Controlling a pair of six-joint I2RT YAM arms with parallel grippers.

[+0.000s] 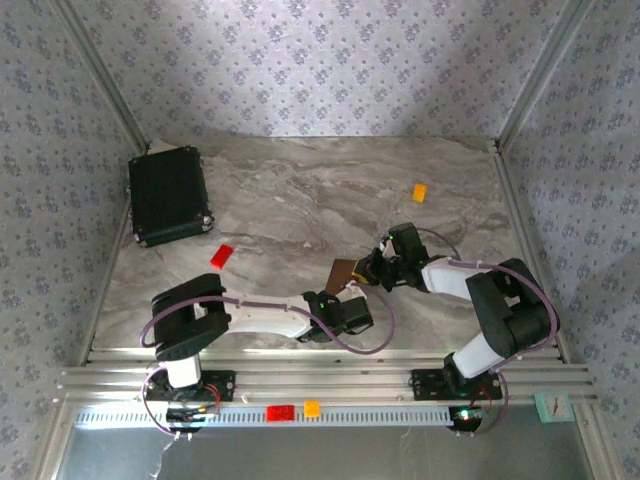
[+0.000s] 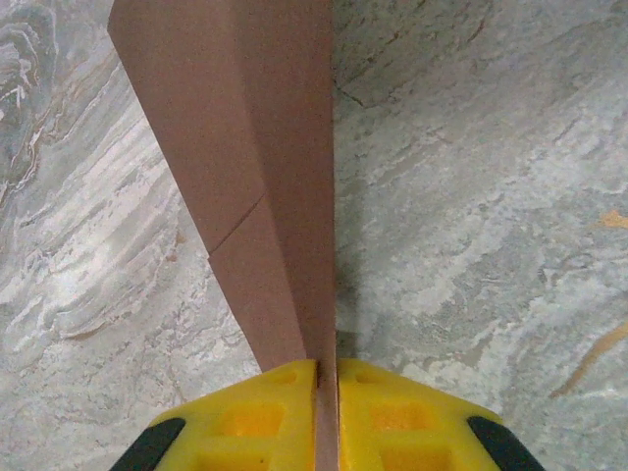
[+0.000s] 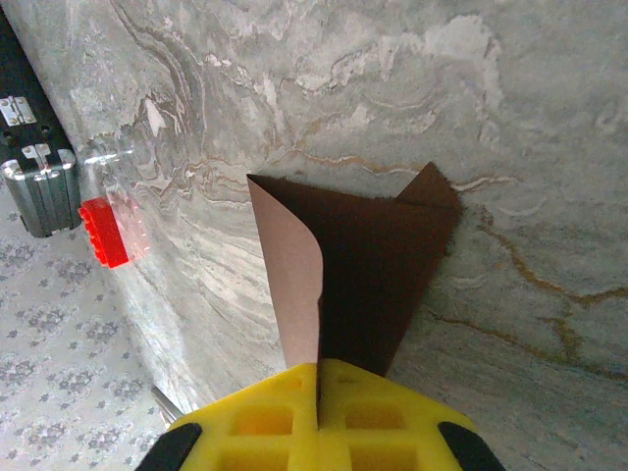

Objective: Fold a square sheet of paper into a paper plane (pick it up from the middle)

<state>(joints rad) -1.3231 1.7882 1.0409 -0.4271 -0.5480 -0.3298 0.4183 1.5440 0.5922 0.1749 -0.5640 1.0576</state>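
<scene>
The right claw is clamped, and the left still closing, on the paper [image 1: 343, 275], which they have between them over the front half of the table [image 1: 300, 190], apparently lifted clear of it.

Nearest, the left claw [image 2: 327, 368] has its yellow pads nearly closed around a long folded edge. Its wrist view shows the paper running away from the pads as a narrow doubled strip with a slanting crease across it, so this grip seems meant to keep the layers together.

Just beyond, the right claw [image 3: 319, 371] is pinched shut on the other end. There a pale flap curls up beside a darker panel, with a small corner poking out at the far side.

Once gripped from two ends, the paper will probably be kept taut so a fold can be set. It looks partly folded, not yet a dart.

Farther out to the left, well apart, lies a red block [image 1: 221, 255]. Beyond are an orange block [image 1: 419, 193] and, in the far left corner, a black case [image 1: 167, 195].
</scene>
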